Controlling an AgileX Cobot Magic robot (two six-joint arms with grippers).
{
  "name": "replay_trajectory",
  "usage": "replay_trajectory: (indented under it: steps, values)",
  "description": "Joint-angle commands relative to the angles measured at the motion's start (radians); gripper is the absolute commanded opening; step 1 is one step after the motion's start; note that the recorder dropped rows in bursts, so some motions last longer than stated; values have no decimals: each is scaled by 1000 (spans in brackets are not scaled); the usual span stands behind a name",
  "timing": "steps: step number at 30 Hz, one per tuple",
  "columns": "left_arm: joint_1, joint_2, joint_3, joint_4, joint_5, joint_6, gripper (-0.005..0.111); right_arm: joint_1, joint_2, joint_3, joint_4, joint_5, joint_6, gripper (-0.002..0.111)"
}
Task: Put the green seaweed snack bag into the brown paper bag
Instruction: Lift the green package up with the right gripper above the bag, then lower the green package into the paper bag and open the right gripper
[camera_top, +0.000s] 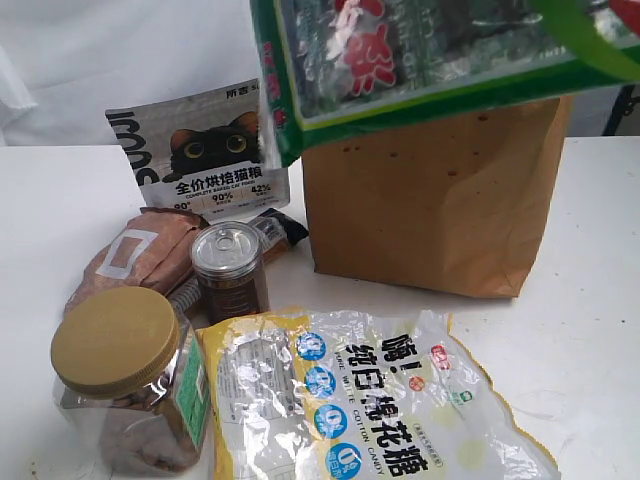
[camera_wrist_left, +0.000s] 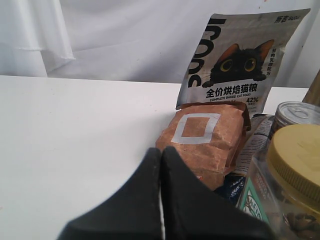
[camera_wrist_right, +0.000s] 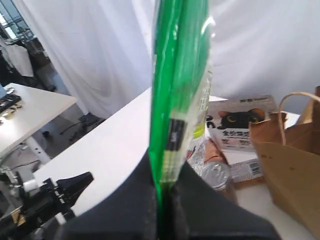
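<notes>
Right gripper (camera_wrist_right: 167, 200) pinched tight on edge of green snack bag (camera_top: 420, 50). Snack bag hung high at 1 o'clock of exterior view, above brown paper bag (camera_top: 440, 200), probably for lowering inside. Left gripper (camera_wrist_left: 161, 200) closed, empty, seemingly idle.

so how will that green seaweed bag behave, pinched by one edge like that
Probably light and fairly stiff: the green seaweed snack bag stands straight out of the right pincer without drooping. Its glossy film looks slippery, so it might slide in that edge pinch. Being flat and broad, it may catch on the rim of the brown paper bag unless tipped edge-down.
</notes>
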Motion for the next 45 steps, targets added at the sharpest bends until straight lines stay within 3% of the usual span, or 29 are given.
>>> replay_trajectory:
  steps: [1,7,10,19,31,45]
  values:
    - [-4,-4,-2,3,-6,5,0,1,14,-53,-60,-107,1,0]
    - [-4,-4,-2,3,-6,3,0,1,132,-222,-69,-201,-38,0]
    - [-4,-4,-2,3,-6,3,0,1,219,-303,-176,-259,-38,0]
    - [-4,-4,-2,3,-6,6,0,1,387,-318,-209,-337,-188,0]
    - [-4,-4,-2,3,-6,3,0,1,522,-318,-245,-268,-348,0]
    - [-4,-4,-2,3,-6,5,0,1,581,-318,-394,-136,-351,0]
